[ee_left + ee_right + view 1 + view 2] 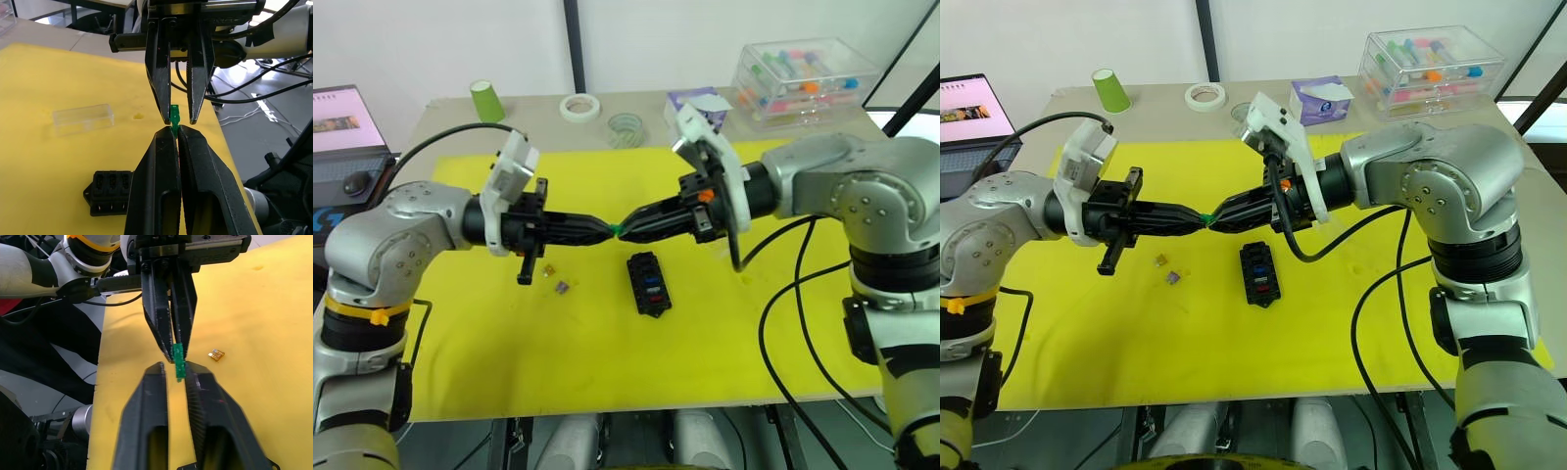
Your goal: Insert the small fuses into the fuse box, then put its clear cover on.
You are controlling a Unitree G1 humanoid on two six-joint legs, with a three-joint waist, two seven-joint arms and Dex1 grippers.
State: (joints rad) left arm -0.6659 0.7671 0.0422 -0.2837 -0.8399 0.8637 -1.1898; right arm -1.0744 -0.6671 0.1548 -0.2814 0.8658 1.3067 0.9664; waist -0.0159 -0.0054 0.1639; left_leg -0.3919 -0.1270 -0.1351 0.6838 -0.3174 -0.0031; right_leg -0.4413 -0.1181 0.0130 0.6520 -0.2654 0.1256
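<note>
My left pincer point(175, 131) pinches tiny translucent green blade fuse point(173, 115); my right pincer point(179, 116), parted, straddles it midair for regrasp above black fuse box point(648, 283).

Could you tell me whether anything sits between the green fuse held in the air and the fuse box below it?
Nothing visible does. The green fuse is pinched by the left gripper, the open right gripper meeting it; the fuse box lies uncovered on the yellow mat.
</note>
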